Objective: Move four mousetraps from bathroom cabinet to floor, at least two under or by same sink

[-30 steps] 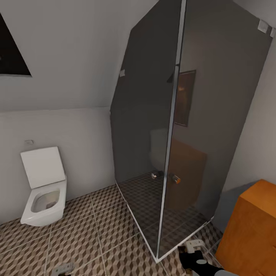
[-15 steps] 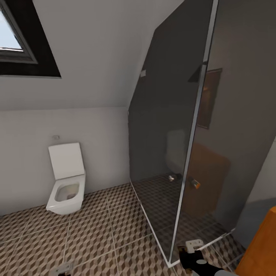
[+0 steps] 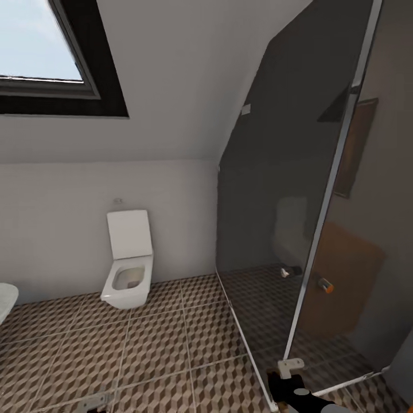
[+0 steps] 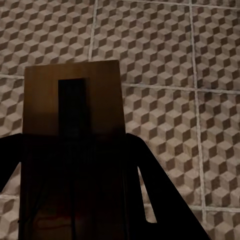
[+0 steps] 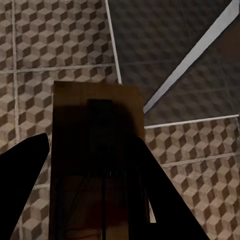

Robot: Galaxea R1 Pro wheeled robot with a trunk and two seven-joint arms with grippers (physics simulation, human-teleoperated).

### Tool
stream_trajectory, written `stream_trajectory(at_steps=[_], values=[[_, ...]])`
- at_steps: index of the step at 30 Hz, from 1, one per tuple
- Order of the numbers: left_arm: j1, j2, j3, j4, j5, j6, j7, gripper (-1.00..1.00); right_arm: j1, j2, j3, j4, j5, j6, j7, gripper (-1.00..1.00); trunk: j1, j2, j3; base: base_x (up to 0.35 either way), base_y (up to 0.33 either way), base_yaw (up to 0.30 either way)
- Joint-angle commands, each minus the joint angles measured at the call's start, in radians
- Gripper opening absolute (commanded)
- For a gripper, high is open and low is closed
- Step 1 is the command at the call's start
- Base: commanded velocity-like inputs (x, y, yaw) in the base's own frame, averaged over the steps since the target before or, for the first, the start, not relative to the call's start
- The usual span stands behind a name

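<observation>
At the far left of my head view a sliver of the glossy white sink [image 3: 6,299] showed at the edge, standing over the bathroom floor [image 3: 155,350] with its cube-patterned tiles. Above it a dark-framed skylight [image 3: 63,74] was set in the sloping ceiling. Further right the white toilet [image 3: 129,269] stood against the wall with its lid upright. Right of that rose the dark glass shower enclosure [image 3: 298,229], its metal-edged corner post coming down to the floor.

Low in the head view, my left claw [image 3: 94,401] barely showed at the bottom edge. In my left wrist view, my left claw [image 4: 75,190] was closed on the left mousetrap [image 4: 74,105], a flat wooden board with a dark rectangular part on it, held between the two dark fingers [image 4: 160,200] above the tiles and clear of them.

My right claw [image 3: 289,373] showed at the bottom of the head view, close by the foot of the shower's corner post. In my right wrist view, my right claw [image 5: 95,195] was likewise closed on the right mousetrap [image 5: 97,125], gripped between its fingers [image 5: 20,180] over the floor, just beside the pale base rail of the shower enclosure [image 5: 195,55]
</observation>
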Motion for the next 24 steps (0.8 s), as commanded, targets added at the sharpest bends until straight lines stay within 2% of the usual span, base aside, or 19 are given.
stream_trajectory(at_steps=[1,24], values=[[-0.002,-0.001,-0.006,0.005,0.007,-0.005,-0.008,-1.00,-0.002,-0.001,-0.008,0.005,0.009,-0.008,-0.003,-1.00,0.001,-0.002,-0.002,0.000,0.000,0.298],[-0.002,-0.001,-0.006,0.004,0.008,-0.005,-0.008,-1.00,-0.002,-0.001,-0.008,0.005,0.009,-0.008,-0.003,-1.00,0.001,-0.002,-0.002,0.000,0.000,0.298]])
